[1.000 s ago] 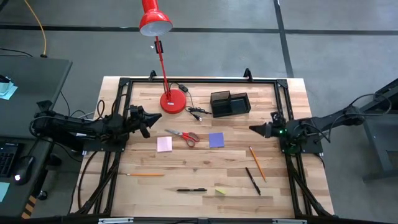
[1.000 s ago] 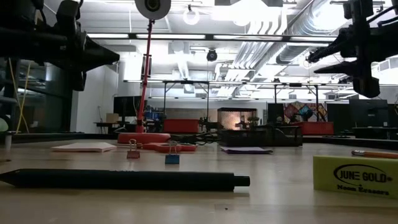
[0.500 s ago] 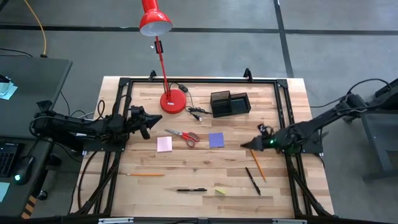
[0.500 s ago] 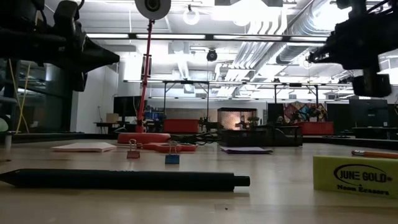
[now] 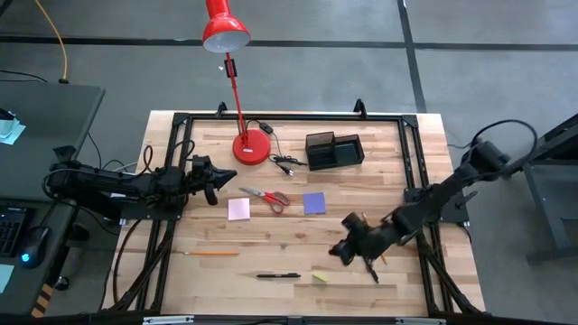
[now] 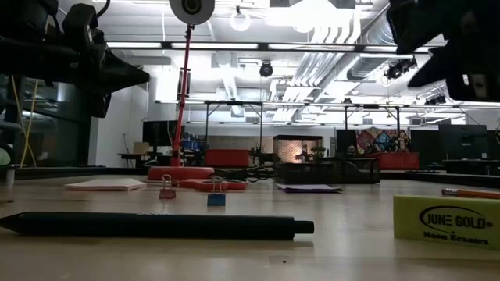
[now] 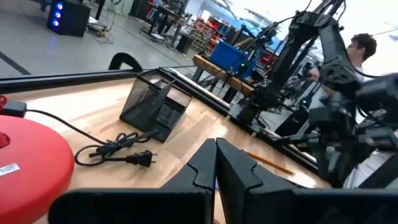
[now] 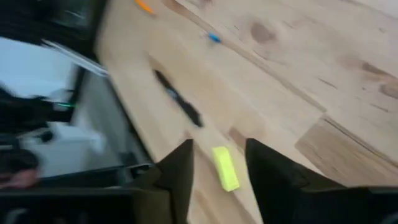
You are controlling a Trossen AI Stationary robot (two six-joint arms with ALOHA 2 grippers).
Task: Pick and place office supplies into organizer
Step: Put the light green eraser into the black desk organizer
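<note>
My right gripper (image 5: pixel 341 250) (image 8: pixel 219 155) hangs open above the near middle of the table, touching nothing. In its wrist view the yellowish eraser (image 8: pixel 225 168) (image 5: pixel 321 277) shows between the fingers, lying flat farther off, with a black pen (image 8: pixel 179 106) (image 5: pixel 278 275) beyond it. A second black pen (image 5: pixel 368 264) and an orange pencil (image 5: pixel 380 253) lie partly under that arm. The scissors (image 5: pixel 268 197), pink pad (image 5: pixel 238 209), purple pad (image 5: pixel 313 203) and another pencil (image 5: pixel 212 254) lie flat on the table. The black organizer (image 5: pixel 334 150) (image 7: pixel 155 106) stands at the far side. My left gripper (image 5: pixel 215 181) (image 7: pixel 216 163) waits shut at the left.
The red lamp's base (image 5: pixel 252 147) stands left of the organizer, its head high over the far edge. A black cable with a plug (image 5: pixel 284 163) (image 7: pixel 118 152) lies between them. Two small binder clips (image 6: pixel 191 192) sit mid-table. A black frame (image 5: pixel 271 117) borders the table. A person (image 7: pixel 364 46) shows in the room beyond.
My right arm has swung from the table's right edge toward the near edge and the left, out over the second pen and the pencil, ending close to the eraser. In the low view it has come nearer and blurs with speed. No object has moved.
</note>
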